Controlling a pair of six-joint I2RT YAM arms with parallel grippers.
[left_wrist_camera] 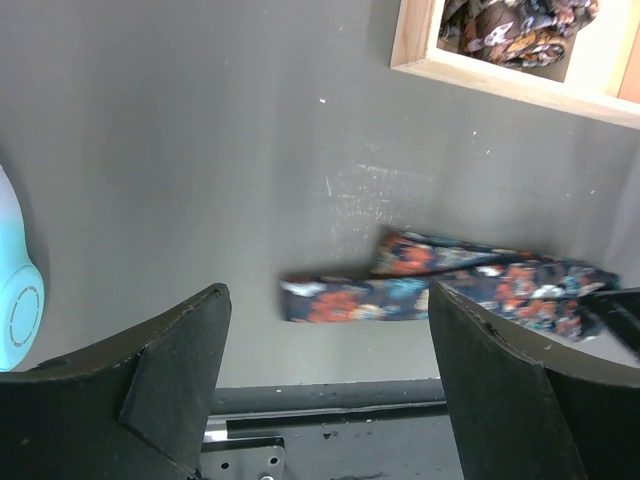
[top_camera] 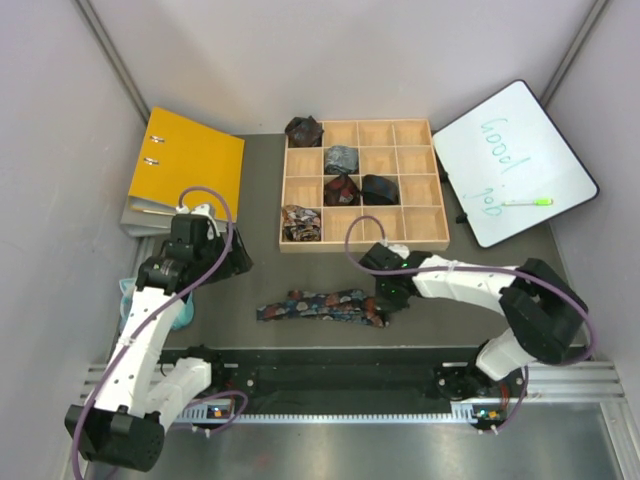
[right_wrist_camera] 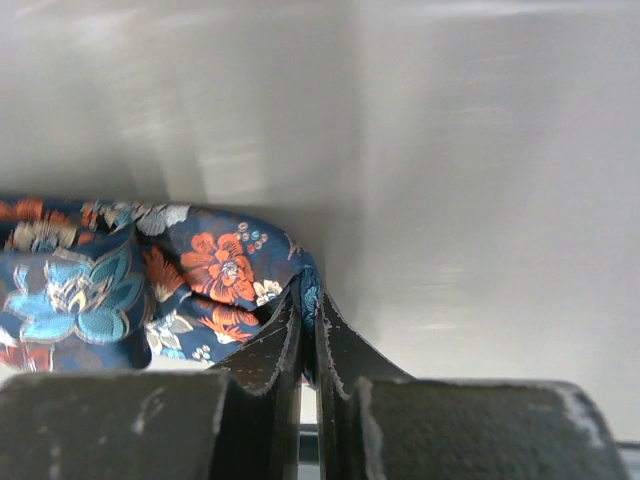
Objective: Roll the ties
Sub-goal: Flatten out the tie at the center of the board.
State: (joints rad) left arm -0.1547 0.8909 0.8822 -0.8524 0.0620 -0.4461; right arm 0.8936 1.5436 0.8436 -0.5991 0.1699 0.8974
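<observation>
A dark navy fabric necktie with orange-red and light-blue flowers (top_camera: 320,307) lies stretched out flat on the dark grey tabletop (top_camera: 300,275), just in front of a pale wooden tray of square compartments (top_camera: 360,245). The right end effector (right_wrist_camera: 308,305) sits low at the necktie's right end. Its jaws are all but closed, pinching a folded-over edge of the cloth between their tips. The left end effector (left_wrist_camera: 325,295) hangs above the tabletop to the left of the necktie and apart from it, its two black fingers (left_wrist_camera: 180,350) spread wide and gripping nothing. Five small rolled ties sit in the tray. A dark maroon bundle (top_camera: 304,130) is in the far left corner compartment, and a grey-blue bundle (top_camera: 341,158) is one row nearer and one column to the right. A maroon bundle (top_camera: 341,188) lies directly in front of that, with a black bundle (top_camera: 380,188) beside it on the right. A brown-patterned bundle (top_camera: 300,222) is in the near left corner. A yellow ring binder (top_camera: 185,165) lies left of the tray and a white dry-erase board (top_camera: 515,150) lies to its right.
</observation>
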